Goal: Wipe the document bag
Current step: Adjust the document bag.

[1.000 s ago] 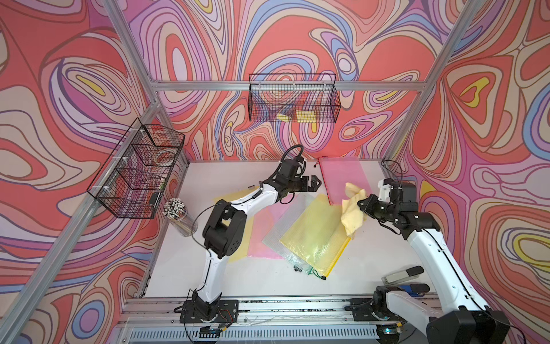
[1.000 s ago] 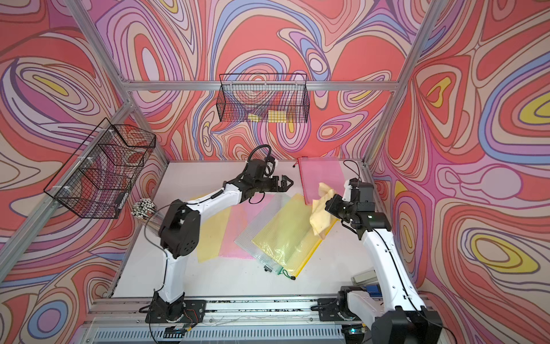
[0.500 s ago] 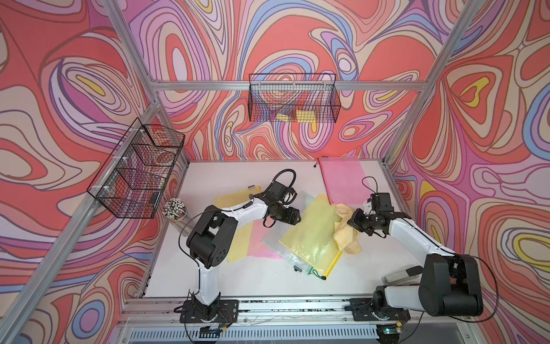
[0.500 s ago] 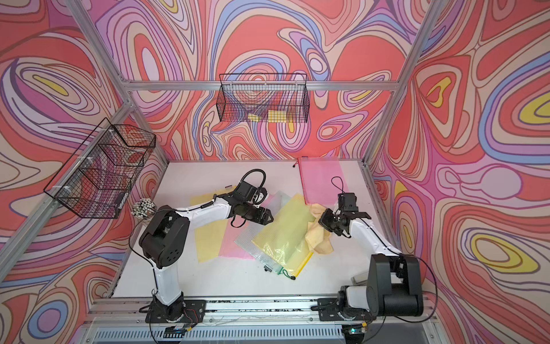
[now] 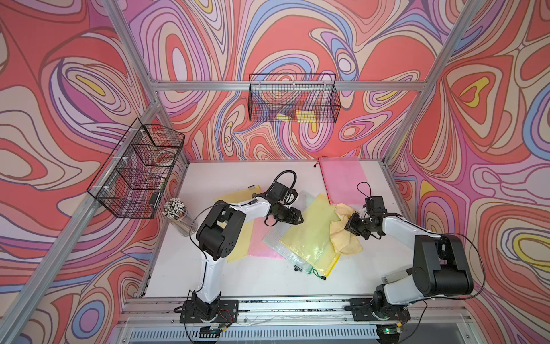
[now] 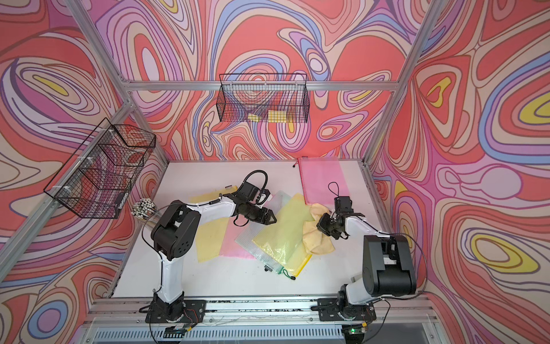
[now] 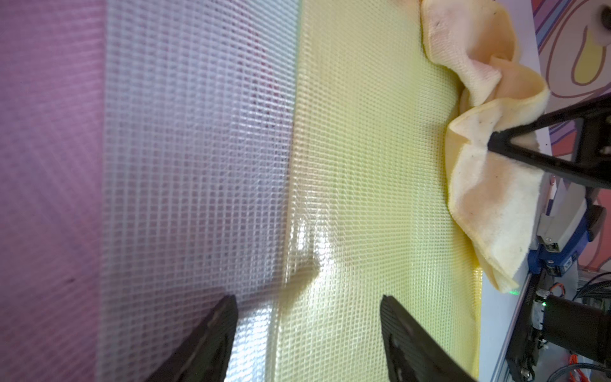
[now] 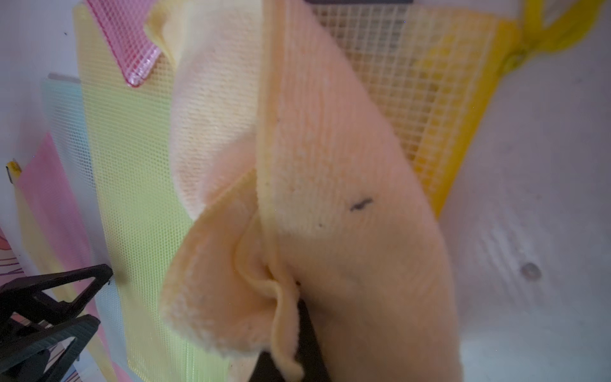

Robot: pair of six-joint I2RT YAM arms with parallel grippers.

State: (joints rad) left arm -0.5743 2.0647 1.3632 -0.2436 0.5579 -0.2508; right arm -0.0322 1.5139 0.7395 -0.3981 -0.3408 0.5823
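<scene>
Pinching a bunched cloth [image 5: 345, 244], the right claw [image 5: 350, 223] is clamped tight at the right edge of the yellow document bag [image 5: 309, 238], apparently ready to drag the cloth across it. The left claw [image 5: 298, 219] stands spread and empty over the bag's opposite edge, probably to pin it to the surface [image 5: 238, 280] during wiping.

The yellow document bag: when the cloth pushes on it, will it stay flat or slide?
Probably floppy: the yellow document bag shows a small wrinkle near the left gripper. It lies glossy on a clear bag, so it may slide unless pinned.
</scene>
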